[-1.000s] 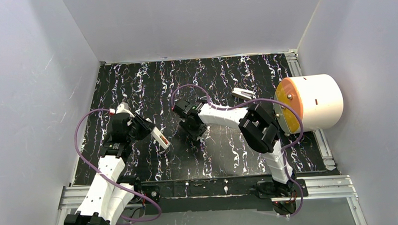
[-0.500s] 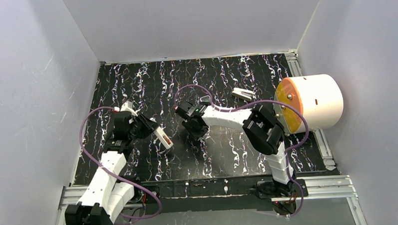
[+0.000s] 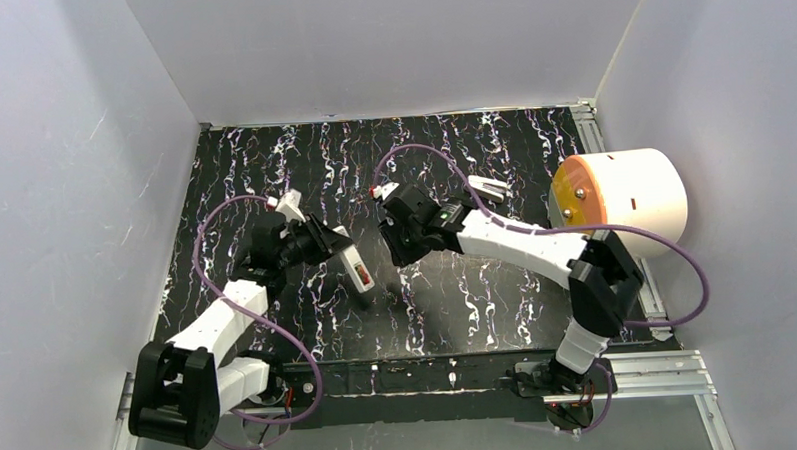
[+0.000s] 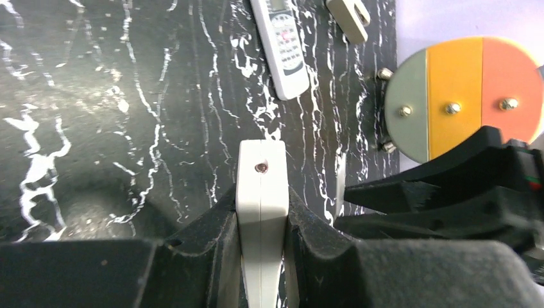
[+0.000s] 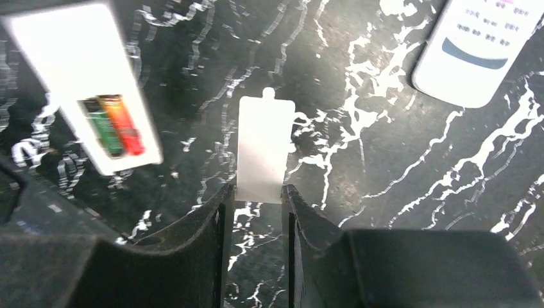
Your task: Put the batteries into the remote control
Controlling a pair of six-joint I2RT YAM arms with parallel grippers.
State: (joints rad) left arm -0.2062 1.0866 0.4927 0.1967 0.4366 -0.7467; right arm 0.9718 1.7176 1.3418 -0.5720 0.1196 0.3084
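Black, white-veined table (image 3: 272, 169) is enclosed on three sides by pale walls (image 3: 368, 46). Near its middle a white remote (image 4: 261, 167) is pinched edge-on by the left hand (image 4: 261, 206). Its open bay is turned toward the right arm, and two batteries (image 5: 112, 125), one green and one red, are seen seated side by side in it. Close by at 3 o'clock, the right hand (image 5: 255, 204) is closed on the lower edge of a thin white cover plate (image 5: 264, 147), which is kept apart from the remote. A second remote (image 4: 282, 45) is laid keys-up on the table at 2 o'clock of the held one, with a small beige piece (image 4: 348, 9) near it. A white drum (image 3: 634, 212) with an orange and yellow face is lodged at the table's 3 o'clock edge.
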